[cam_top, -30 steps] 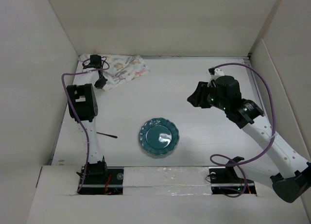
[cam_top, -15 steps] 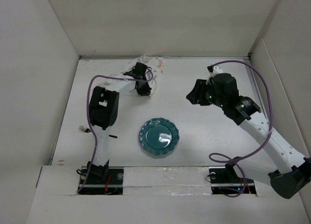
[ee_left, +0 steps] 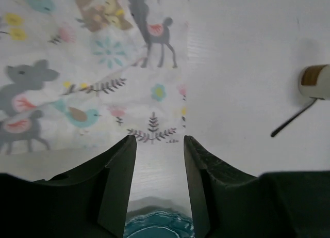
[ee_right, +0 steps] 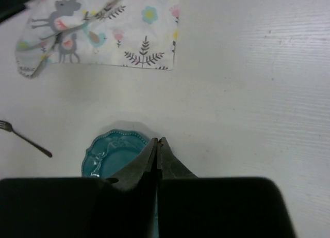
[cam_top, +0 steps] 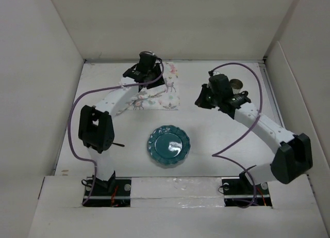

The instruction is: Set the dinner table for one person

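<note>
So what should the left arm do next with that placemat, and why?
Probably lower the left gripper and pinch the near edge of the placemat, then draw it flat toward the arms. Its jaws stand open high above the placemat, the cloth's left side looks bunched, and the plate sits off it on the bare table.

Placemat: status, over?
Left hand open high over placemat, nothing held. Right hand shut, empty. Placemat spread on dinner table; plate apart, nearer. Nothing blocking.
</note>
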You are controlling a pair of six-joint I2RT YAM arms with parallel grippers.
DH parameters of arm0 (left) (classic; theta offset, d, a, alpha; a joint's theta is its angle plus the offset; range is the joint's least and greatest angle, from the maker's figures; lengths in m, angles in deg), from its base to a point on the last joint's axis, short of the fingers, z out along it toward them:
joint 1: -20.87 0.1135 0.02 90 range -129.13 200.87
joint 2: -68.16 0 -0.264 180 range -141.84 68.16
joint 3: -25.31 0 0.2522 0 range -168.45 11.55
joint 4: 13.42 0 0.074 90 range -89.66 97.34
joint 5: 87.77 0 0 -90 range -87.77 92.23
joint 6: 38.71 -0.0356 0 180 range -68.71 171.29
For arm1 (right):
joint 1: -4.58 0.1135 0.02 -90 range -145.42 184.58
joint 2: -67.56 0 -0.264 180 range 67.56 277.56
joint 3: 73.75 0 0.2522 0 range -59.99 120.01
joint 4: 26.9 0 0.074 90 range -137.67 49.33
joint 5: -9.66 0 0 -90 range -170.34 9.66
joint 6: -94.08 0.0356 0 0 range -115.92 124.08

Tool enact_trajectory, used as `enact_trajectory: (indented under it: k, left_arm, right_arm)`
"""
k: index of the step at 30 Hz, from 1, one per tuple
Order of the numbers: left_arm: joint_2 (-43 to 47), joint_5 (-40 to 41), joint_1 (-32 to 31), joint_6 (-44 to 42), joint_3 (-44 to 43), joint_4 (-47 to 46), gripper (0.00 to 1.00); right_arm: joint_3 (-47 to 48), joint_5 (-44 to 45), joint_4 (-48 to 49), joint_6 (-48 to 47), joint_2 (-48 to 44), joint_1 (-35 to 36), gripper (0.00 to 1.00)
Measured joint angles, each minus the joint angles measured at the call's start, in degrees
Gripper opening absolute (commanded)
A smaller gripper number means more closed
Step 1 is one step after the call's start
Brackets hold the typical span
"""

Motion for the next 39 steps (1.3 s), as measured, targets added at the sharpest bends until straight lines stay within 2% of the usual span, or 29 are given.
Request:
enact_trajectory:
  k: [1, 4, 7, 10, 24, 26, 29, 30, 33, 36, 37, 39]
  left_arm:
    - [1.3, 1.9, 0.6, -1.0, 0.5, 0.1, 0.44]
    - [1.6, 7.4, 2.1, -4.0, 1.3, 0.5, 0.6]
    - [-1.8, 11.2, 2.6, -6.9, 1.4, 1.2, 0.65]
    - [-6.1, 13.5, 2.4, -9.5, 1.4, 1.4, 0.66]
    - [-14.8, 18.1, 1.7, -18.5, 0.1, -2.3, 0.66]
    - [-15.9, 18.3, 1.7, -19.1, -0.2, -3.1, 0.66]
    - [-17.5, 18.2, 1.7, -19.8, -0.5, -3.9, 0.66]
    - [-18.0, 18.1, 1.7, -20.0, -0.7, -4.0, 0.66]
    - [-18.6, 18.2, 1.7, -20.4, -1.8, -4.7, 0.59]
    - [-19.6, 18.6, 1.7, -20.5, -3.1, -5.0, 0.22]
    - [-19.8, 18.7, 1.7, -20.5, -3.1, -5.3, 0.0]
    - [-20.0, 19.0, 1.7, -20.7, -3.4, -5.2, 0.0]
  right_arm:
    - [0.1, 0.0, 0.9, 0.4, 2.6, -0.1, 0.3]
    - [0.9, 0.0, 2.6, 1.5, 11.7, 0.0, 0.55]
    - [2.7, 0.7, 2.8, 2.4, 19.7, 0.7, 0.59]
    - [5.9, 2.0, 2.6, 3.2, 25.5, 1.9, 0.6]
    - [22.1, 11.3, 0.0, 4.6, 41.0, 7.1, 0.6]
    - [24.1, 12.3, -0.6, 4.9, 42.4, 7.2, 0.54]
    - [26.1, 13.5, -1.0, 5.4, 43.9, 7.3, 0.3]
    - [26.5, 13.8, -1.2, 5.5, 44.3, 7.3, 0.18]
    - [26.9, 14.9, -1.7, 6.3, 44.7, 7.3, 0.0]
    - [26.8, 15.6, -1.6, 6.5, 44.7, 7.3, 0.0]
    - [26.5, 15.8, -1.2, 6.5, 44.6, 7.1, 0.0]
    - [25.1, 15.8, -0.2, 6.5, 43.8, 6.9, 0.0]
